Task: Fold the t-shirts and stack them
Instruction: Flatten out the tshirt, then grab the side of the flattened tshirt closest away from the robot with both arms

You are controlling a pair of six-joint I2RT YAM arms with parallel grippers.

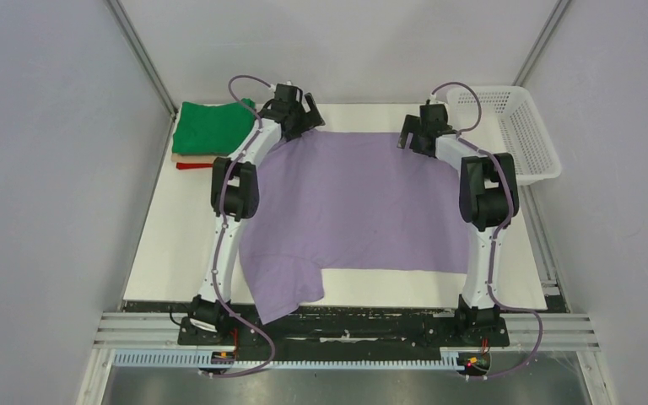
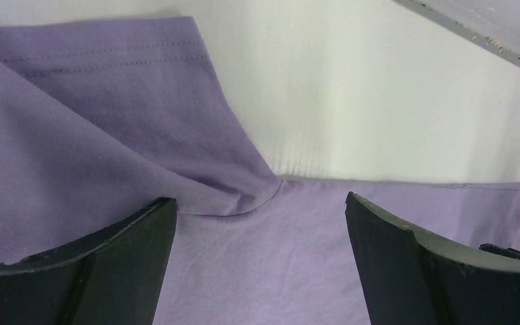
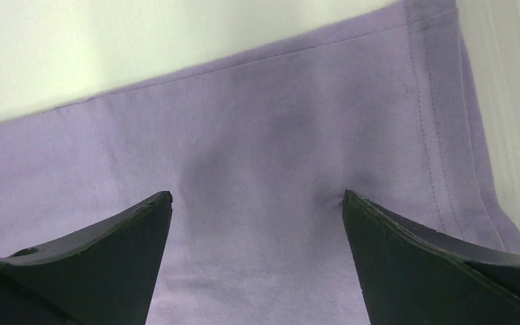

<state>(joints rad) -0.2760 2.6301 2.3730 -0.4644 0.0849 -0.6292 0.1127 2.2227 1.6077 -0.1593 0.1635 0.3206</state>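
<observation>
The purple shirt lies spread on the table, one sleeve hanging over the near edge. The left gripper and right gripper gape wide over its far corners, holding nothing. The left arm partly hides the folded shirts.

The top camera sits high behind the near edge of the lavender shirt, looking down over all of it. The wrist cameras look down from very close at its far edge, one at each end, a strip the top view shares.
</observation>
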